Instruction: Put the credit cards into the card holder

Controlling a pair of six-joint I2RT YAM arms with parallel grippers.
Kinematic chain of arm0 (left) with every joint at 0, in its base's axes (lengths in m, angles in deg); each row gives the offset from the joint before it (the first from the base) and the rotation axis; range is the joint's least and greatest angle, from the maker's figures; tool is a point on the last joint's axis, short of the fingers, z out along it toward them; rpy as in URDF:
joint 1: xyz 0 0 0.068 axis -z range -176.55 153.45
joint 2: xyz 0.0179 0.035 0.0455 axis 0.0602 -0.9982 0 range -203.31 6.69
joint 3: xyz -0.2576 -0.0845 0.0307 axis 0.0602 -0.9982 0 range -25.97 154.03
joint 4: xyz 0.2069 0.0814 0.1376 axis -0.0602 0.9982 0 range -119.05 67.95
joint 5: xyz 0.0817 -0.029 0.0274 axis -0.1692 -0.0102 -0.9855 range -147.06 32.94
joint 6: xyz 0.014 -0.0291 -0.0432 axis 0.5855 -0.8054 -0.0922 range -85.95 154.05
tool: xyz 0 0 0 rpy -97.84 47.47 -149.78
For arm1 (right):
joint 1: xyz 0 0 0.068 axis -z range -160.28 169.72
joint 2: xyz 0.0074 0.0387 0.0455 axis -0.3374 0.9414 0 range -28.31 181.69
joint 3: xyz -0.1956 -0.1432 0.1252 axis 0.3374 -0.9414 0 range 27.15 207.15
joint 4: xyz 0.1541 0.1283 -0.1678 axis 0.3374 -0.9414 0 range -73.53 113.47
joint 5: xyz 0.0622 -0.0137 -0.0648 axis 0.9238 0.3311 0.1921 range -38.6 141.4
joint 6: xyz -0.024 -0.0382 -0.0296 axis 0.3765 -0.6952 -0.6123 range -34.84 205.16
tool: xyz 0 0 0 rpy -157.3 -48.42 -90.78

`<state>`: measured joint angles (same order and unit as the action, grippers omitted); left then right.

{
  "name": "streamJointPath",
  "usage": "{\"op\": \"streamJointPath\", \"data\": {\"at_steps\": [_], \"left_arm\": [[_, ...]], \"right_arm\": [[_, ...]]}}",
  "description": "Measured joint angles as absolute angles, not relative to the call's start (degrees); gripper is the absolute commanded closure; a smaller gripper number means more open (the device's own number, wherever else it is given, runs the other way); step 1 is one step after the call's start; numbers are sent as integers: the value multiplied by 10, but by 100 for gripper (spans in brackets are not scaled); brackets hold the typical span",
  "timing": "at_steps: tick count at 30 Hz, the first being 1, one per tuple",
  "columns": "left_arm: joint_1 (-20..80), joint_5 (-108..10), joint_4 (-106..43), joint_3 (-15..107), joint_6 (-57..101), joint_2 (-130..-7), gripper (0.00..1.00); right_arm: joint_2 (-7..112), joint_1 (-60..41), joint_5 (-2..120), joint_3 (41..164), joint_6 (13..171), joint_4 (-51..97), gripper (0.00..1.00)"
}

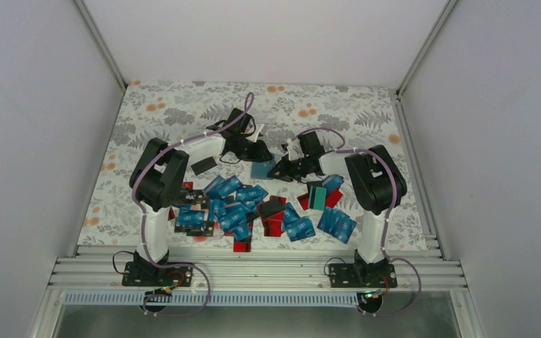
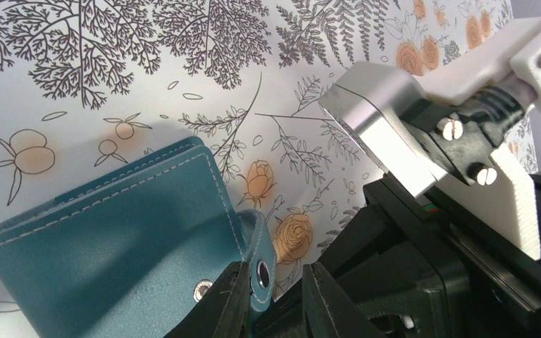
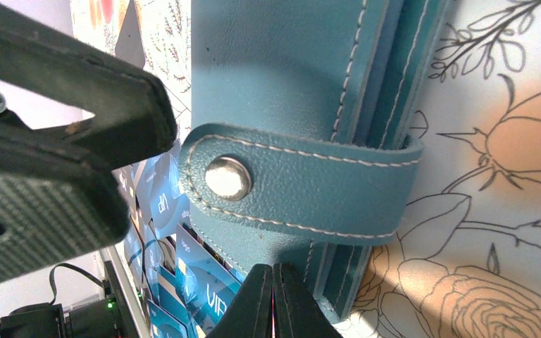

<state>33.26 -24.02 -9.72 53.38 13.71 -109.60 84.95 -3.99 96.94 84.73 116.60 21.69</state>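
The teal card holder (image 1: 262, 169) lies on the floral cloth between my two grippers. In the left wrist view the holder (image 2: 113, 246) is unfastened. Its snap strap (image 2: 262, 246) stands off the body, with the bare stud (image 2: 202, 286) beside it. My left gripper (image 2: 276, 271) is open, and the strap end rests against its left finger. My right gripper (image 3: 273, 299) is shut and empty, its tips at the holder's (image 3: 275, 63) near edge, below the strap (image 3: 303, 186). The credit cards (image 1: 239, 208), mostly blue, lie in a loose pile nearer the arm bases.
A black card (image 1: 203, 165) lies alone left of the holder. A teal-green card (image 1: 317, 197) and red ones lie by the right arm. White walls enclose the table, with a metal rail (image 1: 253, 271) along the near edge.
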Motion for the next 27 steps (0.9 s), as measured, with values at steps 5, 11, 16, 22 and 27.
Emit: {"op": "streamJointPath", "data": {"at_steps": [5, 11, 16, 22, 27], "left_arm": [[333, -241, -92, 541, 137, -1104, 80], [335, -243, -81, 541, 138, -1107, 80], [338, -243, -75, 541, 139, -1112, 86], [340, -246, -73, 545, 139, -1112, 98], [341, -260, -68, 550, 139, -1112, 98]], "right_arm": [[849, -40, 970, 847, 1166, 217, 95], [849, -40, 969, 847, 1166, 217, 95], [849, -40, 969, 847, 1166, 217, 95], [849, -40, 969, 847, 1166, 217, 96], [849, -40, 969, 847, 1166, 216, 95]]}}
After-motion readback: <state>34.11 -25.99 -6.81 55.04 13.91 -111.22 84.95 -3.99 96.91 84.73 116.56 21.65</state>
